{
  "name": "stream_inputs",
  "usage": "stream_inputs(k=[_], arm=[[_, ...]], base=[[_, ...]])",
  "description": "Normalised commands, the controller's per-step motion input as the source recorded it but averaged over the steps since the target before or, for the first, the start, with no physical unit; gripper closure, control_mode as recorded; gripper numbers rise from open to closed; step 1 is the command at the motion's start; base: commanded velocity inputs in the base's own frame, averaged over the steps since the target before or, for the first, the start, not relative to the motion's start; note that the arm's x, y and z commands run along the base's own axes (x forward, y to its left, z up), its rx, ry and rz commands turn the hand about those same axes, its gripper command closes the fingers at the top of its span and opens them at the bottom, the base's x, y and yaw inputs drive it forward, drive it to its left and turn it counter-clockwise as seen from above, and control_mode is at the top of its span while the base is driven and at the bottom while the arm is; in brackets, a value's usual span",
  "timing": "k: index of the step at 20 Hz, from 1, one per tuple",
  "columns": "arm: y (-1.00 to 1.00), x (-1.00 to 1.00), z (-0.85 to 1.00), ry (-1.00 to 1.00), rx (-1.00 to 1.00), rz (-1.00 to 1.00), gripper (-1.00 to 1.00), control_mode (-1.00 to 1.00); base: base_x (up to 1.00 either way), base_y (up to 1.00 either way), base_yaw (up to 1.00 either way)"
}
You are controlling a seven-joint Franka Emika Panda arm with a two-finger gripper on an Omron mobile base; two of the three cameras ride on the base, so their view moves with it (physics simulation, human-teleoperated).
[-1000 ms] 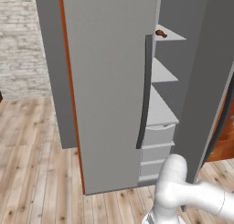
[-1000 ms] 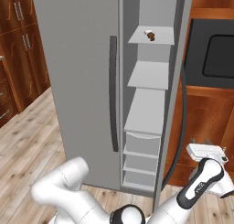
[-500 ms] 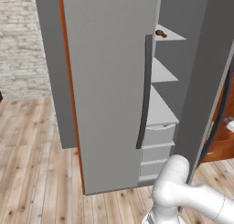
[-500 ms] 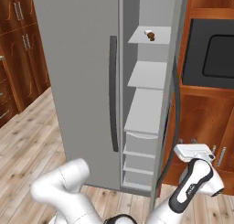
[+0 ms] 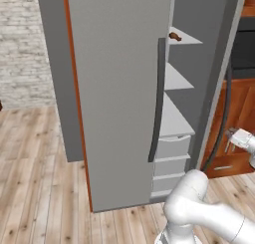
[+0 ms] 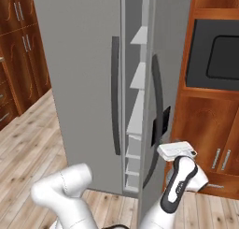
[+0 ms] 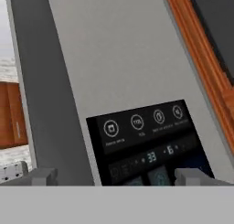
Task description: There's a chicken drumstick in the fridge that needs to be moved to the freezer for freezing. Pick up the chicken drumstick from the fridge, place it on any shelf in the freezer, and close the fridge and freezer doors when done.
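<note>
The chicken drumstick (image 5: 174,36) lay on the freezer's top shelf (image 5: 185,37). The freezer door (image 6: 164,83) stood partly ajar. The hand (image 7: 114,176), fingers spread and empty, faced that door's black panel (image 7: 146,145) closely.

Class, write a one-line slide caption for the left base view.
Chicken drumstick on the freezer's top shelf, one door partly open, open gripper just outside it.

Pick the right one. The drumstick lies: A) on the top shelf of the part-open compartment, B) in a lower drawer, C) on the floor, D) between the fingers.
A: the drumstick sits on the top shelf behind the part-open door, far from the gripper.
</note>
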Motion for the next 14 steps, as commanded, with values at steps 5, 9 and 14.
stream_inputs(k=[5,9,14], arm=[[1.0,0.67,0.0,0.0,-0.07,0.06,-1.0,-1.0],[0.99,0.74,0.0,0.0,-0.08,0.02,-1.0,-1.0],[0.86,0.67,-0.02,0.03,-0.07,0.0,-1.0,-1.0]], base=[[0.0,0.0,0.0],[0.0,0.0,0.0],[0.0,0.0,0.0]])
